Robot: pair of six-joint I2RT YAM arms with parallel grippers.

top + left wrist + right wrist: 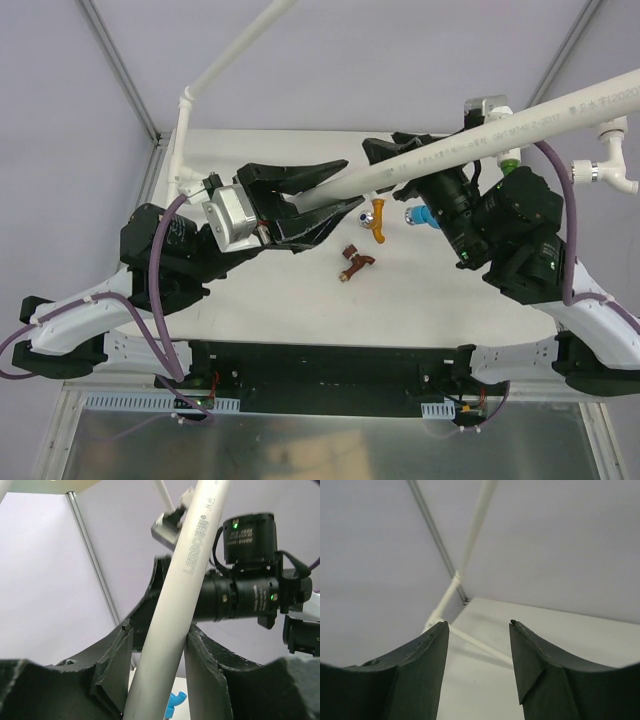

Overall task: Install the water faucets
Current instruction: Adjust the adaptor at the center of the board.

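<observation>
Peeking through wrist cams: left gripper (159, 630) pinches the pipe (196, 545), right gripper (477, 625) gapes empty, only overhead shows the brown tap (355, 262).

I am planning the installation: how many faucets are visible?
5: brown faucet and orange faucet in the middle, blue faucet right of them, green faucet farther right, mostly hidden by the pipe and the right gripper, white faucet at the far right.

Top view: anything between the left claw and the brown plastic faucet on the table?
No. In the top view only bare white tabletop separates the left claw, closed on the long white PVC pipe, from the small brown plastic faucet.
</observation>
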